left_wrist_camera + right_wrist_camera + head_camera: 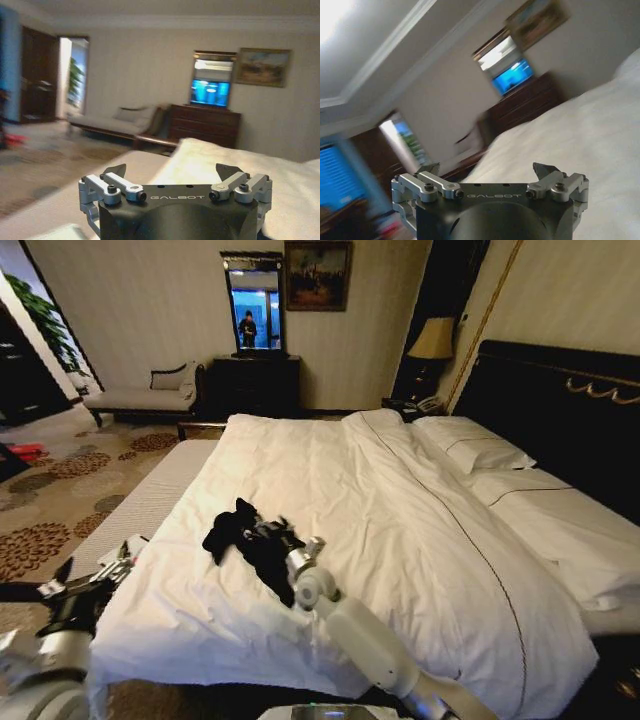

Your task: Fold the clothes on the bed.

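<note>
a: where's the soft black t-shirt (pixel 250 540) seen?
b: crumpled on bed's (pixel 420 530) white duvet, nr foot edge.
a: grippers?
b: right gripper (pixel 268 532) held over shirt, left gripper (pixel 105 575) off bedside; both w/ jaws apart, empty.

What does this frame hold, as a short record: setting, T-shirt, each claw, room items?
setting: bedroom, robot at the long side of the bed
T-shirt: black, crumpled in a heap on the white duvet, not folded
right claw: reaching over the bed, at the T-shirt; open in the right wrist view
left claw: open, held off the bed's left edge, nothing between the fingers
pillows: by the headboard
room items: dresser with mirror, chaise, lamp
</note>
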Tool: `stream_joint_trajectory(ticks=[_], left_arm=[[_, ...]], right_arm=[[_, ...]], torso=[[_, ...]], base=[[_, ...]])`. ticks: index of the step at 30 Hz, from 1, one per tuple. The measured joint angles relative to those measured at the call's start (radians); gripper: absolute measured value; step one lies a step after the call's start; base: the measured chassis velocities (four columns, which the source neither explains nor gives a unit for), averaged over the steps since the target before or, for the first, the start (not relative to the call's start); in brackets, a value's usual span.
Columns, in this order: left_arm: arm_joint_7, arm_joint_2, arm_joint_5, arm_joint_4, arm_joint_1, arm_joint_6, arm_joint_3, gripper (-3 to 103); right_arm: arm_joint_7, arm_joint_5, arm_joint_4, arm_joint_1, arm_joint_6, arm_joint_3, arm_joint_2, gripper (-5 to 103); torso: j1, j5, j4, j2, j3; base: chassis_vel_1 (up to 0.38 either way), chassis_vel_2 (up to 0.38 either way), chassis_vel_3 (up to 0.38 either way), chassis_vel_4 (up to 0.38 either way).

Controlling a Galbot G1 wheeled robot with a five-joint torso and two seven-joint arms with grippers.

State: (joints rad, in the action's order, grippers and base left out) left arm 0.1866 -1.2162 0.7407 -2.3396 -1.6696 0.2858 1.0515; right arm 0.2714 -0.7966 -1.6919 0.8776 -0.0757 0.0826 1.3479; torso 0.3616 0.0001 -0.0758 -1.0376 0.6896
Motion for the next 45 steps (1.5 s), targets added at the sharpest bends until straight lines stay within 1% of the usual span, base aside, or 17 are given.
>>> stream_joint_trajectory(ticks=[2, 3, 7, 10, 12, 14, 17, 18, 19, 21, 25, 26, 27, 31, 32, 36, 45], left_arm=[[-0.016, 0.057, 0.041, 0.073, 0.068, 0.003, -0.059, 100], [-0.016, 0.057, 0.041, 0.073, 0.068, 0.003, -0.059, 100], [-0.030, 0.109, 0.074, 0.206, 0.187, 0.003, -0.198, 100], [-0.017, 0.111, 0.088, 0.244, 0.227, 0.004, -0.244, 100], [0.020, 0.093, 0.144, 0.309, 0.300, 0.019, -0.326, 100], [0.037, 0.080, 0.160, 0.338, 0.334, 0.025, -0.360, 100], [0.067, 0.032, 0.165, 0.419, 0.417, 0.033, -0.429, 100], [0.087, 0.004, 0.146, 0.453, 0.437, 0.036, -0.433, 100], [0.107, -0.020, 0.121, 0.479, 0.446, 0.042, -0.423, 100], [0.128, -0.035, 0.102, 0.500, 0.460, 0.053, -0.418, 100], [0.210, -0.050, 0.079, 0.549, 0.523, 0.131, -0.418, 100], [0.210, -0.050, 0.079, 0.549, 0.523, 0.131, -0.418, 100], [0.232, -0.048, 0.081, 0.549, 0.535, 0.167, -0.415, 100], [0.284, -0.029, 0.135, 0.528, 0.556, 0.249, -0.385, 100], [0.284, -0.029, 0.135, 0.528, 0.556, 0.249, -0.385, 100], [0.340, -0.012, 0.216, 0.552, 0.600, 0.321, -0.371, 100], [0.446, -0.025, 0.327, 0.684, 0.737, 0.389, -0.429, 100]], right_arm=[[0.029, 0.046, -0.009, 0.041, -0.002, -0.086, -0.024, 100], [0.029, 0.046, -0.009, 0.041, -0.002, -0.086, -0.024, 100], [0.112, 0.079, -0.025, 0.103, 0.003, -0.227, -0.043, 100], [0.120, 0.076, -0.035, 0.122, 0.004, -0.264, -0.050, 100], [0.123, 0.074, -0.053, 0.153, 0.004, -0.324, -0.060, 100], [0.124, 0.070, -0.059, 0.163, 0.004, -0.341, -0.064, 100], [0.133, 0.052, -0.078, 0.188, 0.004, -0.370, -0.081, 100], [0.135, 0.045, -0.076, 0.186, 0.004, -0.365, -0.090, 100], [0.136, 0.040, -0.066, 0.175, 0.004, -0.350, -0.097, 100], [0.136, 0.038, -0.060, 0.169, 0.005, -0.342, -0.102, 100], [0.140, 0.033, -0.052, 0.173, 0.006, -0.336, -0.122, 100], [0.140, 0.033, -0.052, 0.173, 0.006, -0.336, -0.122, 100], [0.142, 0.034, -0.048, 0.176, 0.006, -0.331, -0.128, 100], [0.151, 0.039, -0.028, 0.174, 0.008, -0.309, -0.127, 100], [0.151, 0.039, -0.028, 0.174, 0.008, -0.309, -0.127, 100], [0.173, 0.043, -0.005, 0.159, 0.019, -0.276, -0.118, 100], [0.198, 0.059, 0.044, 0.131, 0.028, -0.241, -0.096, 100]], torso=[[0.000, -0.0001, -0.0004, 0.000, 0.000], [0.000, -0.0001, -0.0004, 0.000, 0.000], [0.000, 0.0002, 0.0003, 0.000, 0.000], [0.000, 0.0002, 0.0005, 0.000, 0.000], [0.000, 0.0001, 0.0005, 0.000, 0.000], [0.000, 0.0003, 0.0008, 0.000, 0.000], [0.000, 0.0000, -0.0008, 0.000, 0.000], [0.000, -0.0002, -0.0015, 0.000, 0.000], [0.000, 0.0001, 0.0003, 0.000, 0.000], [0.000, 0.0002, 0.0014, 0.000, 0.000], [0.000, -0.0001, 0.0006, 0.000, 0.000], [0.000, -0.0001, 0.0006, 0.000, 0.000], [0.000, -0.0001, -0.0004, 0.000, 0.000], [0.000, 0.0003, 0.0006, 0.000, 0.000], [0.000, 0.0003, 0.0006, 0.000, 0.000], [0.000, -0.0001, 0.0005, 0.000, 0.000], [0.000, -0.0003, 0.0002, 0.000, 0.000]], base=[[0.000, 0.000, 0.000, 0.000], [0.000, 0.000, 0.000, 0.000], [0.000, 0.000, 0.000, 0.000], [0.000, 0.000, 0.000, 0.000], [0.000, 0.000, 0.000, 0.000], [0.000, 0.000, 0.000, 0.000], [0.000, 0.000, 0.000, 0.000], [0.000, 0.000, 0.000, 0.000], [0.000, 0.000, 0.000, 0.000], [0.000, 0.000, 0.000, 0.000], [0.024, 0.021, 0.012, 0.038], [0.000, 0.000, 0.000, 0.000], [0.000, 0.000, 0.000, 0.000], [0.000, 0.000, 0.000, 0.000], [0.000, 0.000, 0.000, 0.000], [0.000, 0.000, 0.000, 0.000], [0.000, 0.000, 0.000, 0.000]])
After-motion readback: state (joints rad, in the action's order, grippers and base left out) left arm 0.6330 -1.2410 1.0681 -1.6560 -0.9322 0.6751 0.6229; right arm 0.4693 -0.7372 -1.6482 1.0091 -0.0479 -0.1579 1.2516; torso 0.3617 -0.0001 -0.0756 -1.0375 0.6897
